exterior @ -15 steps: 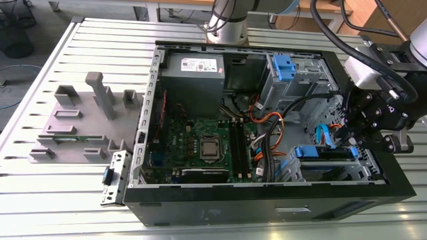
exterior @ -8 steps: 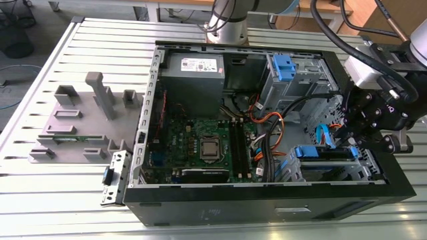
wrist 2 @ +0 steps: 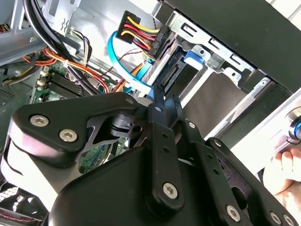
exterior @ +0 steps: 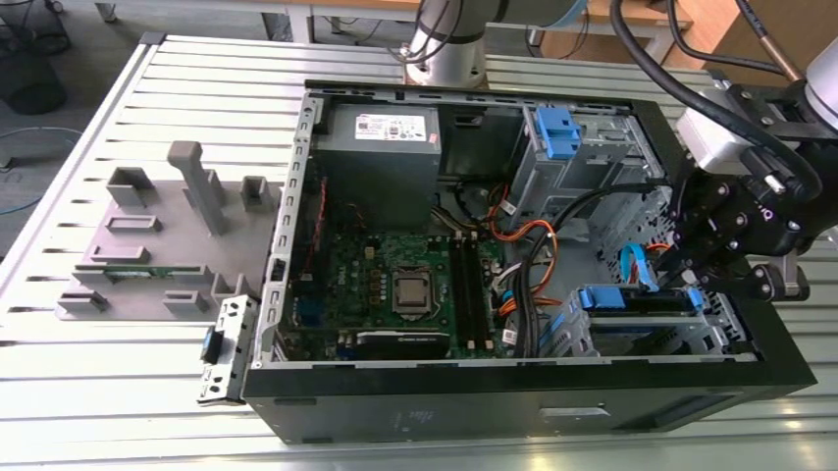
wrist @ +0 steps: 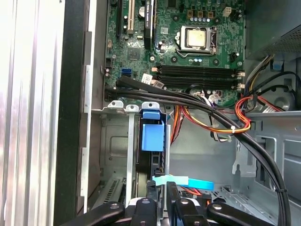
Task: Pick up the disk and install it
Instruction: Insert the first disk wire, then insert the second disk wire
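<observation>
1. In the exterior view an open computer case [exterior: 524, 392] lies on its side on a ribbed metal desk [exterior: 78, 392], taking up the centre and right of the frame.
2. The end effector [exterior: 694, 280] hangs at the right edge of the frame, over the case's lower right corner, on a black wrist with thick black cables arching above it.
3. The disk [exterior: 635, 299] sits in the metal drive cage at the lower right of the case, its blue carrier frame showing as a bar just left of and below the end effector.
4. In the first wrist view the disk [wrist: 153, 134] stands edge-on in the cage slot at centre, its blue tab uppermost, and the end effector [wrist: 162, 188] is at the bottom centre right beneath it, its tips close against the disk's lower edge.
5. Whether the tips clamp the disk or only sit beside it I cannot tell; in the second wrist view the end effector [wrist 2: 164, 101] appears as two black fingers drawn close together, pointing at the drive cage.
6. A motherboard [exterior: 392, 285] fills the case floor, with a grey power supply [exterior: 380, 137] above it in the exterior view.
7. A grey fixture plate [exterior: 171, 235] lies on the desk at the left.
8. A person's fingers [wrist 2: 282, 172] show at the right edge of the second wrist view.
</observation>
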Robot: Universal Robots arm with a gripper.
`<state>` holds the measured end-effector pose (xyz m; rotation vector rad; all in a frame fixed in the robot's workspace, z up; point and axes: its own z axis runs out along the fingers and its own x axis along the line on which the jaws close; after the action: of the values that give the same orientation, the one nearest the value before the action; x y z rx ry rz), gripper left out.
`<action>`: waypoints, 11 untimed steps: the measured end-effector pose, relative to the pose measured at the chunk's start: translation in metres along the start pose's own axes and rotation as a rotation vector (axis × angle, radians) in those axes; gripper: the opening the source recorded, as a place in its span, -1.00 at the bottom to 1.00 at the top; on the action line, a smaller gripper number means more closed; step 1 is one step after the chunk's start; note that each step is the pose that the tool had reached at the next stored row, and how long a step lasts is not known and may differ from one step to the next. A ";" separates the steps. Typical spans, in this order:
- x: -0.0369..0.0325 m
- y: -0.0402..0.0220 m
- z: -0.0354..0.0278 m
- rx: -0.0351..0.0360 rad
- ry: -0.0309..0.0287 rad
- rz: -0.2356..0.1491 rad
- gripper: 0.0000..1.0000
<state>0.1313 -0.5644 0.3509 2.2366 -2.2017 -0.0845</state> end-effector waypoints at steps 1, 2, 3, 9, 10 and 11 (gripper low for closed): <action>0.0000 0.0000 0.0000 -0.0009 0.0000 0.000 -0.54; 0.0000 0.0000 0.0000 -0.0020 0.0000 0.000 -0.54; 0.0000 0.0000 0.0000 -0.0029 0.0000 0.000 -0.54; 0.0000 0.0000 0.0000 -0.0088 -0.0002 0.000 -0.54; 0.0000 0.0000 0.0000 -0.0130 -0.0002 0.000 -0.54; 0.0000 0.0000 0.0000 -0.0149 -0.0002 0.001 -0.54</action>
<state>0.1313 -0.5644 0.3509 2.2285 -2.1944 -0.1008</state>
